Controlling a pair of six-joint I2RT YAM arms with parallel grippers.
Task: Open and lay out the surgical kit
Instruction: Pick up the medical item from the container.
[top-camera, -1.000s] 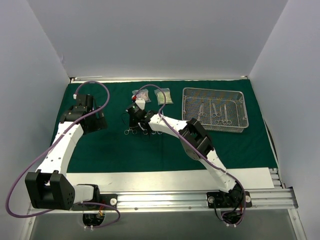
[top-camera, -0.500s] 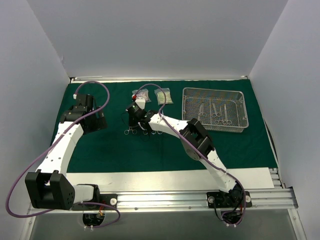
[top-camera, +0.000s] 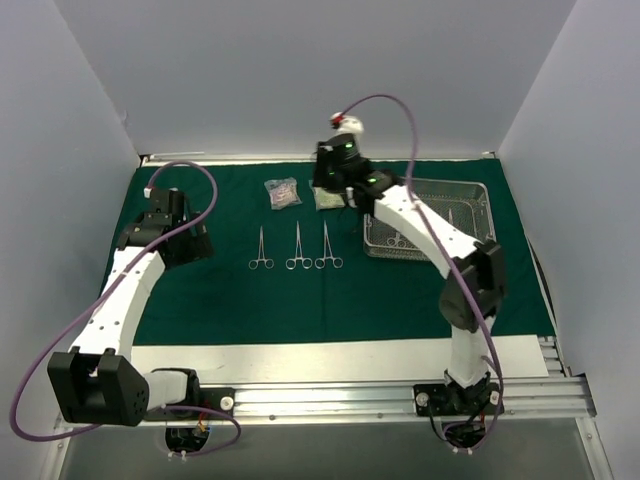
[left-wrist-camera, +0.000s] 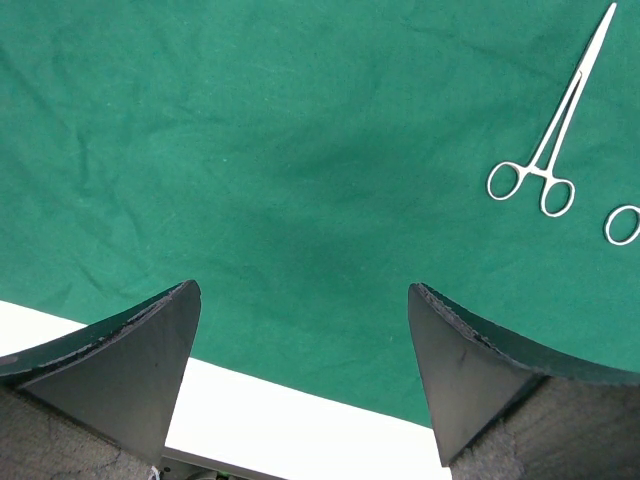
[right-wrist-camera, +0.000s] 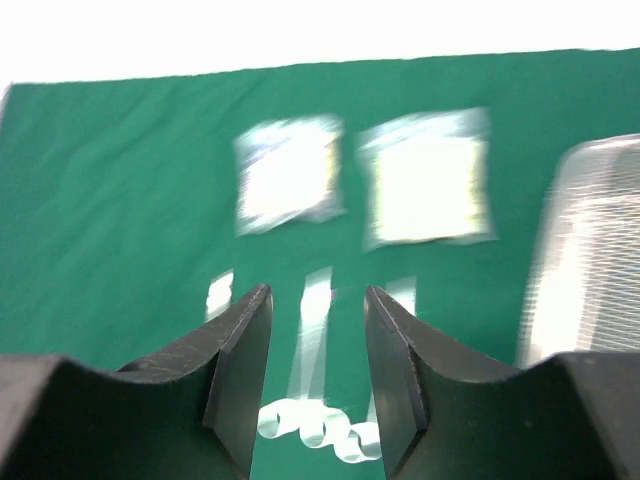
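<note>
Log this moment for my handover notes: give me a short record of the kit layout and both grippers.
cloth: green cloth spread flat
laid out: three instruments in a row, rings toward the arm bases
packets: two packets side by side beyond the row
tray: wire-mesh tray right of the row, partly behind the right arm
left: left gripper open, empty, over bare cloth
right: right gripper open, empty, facing the packets
</note>
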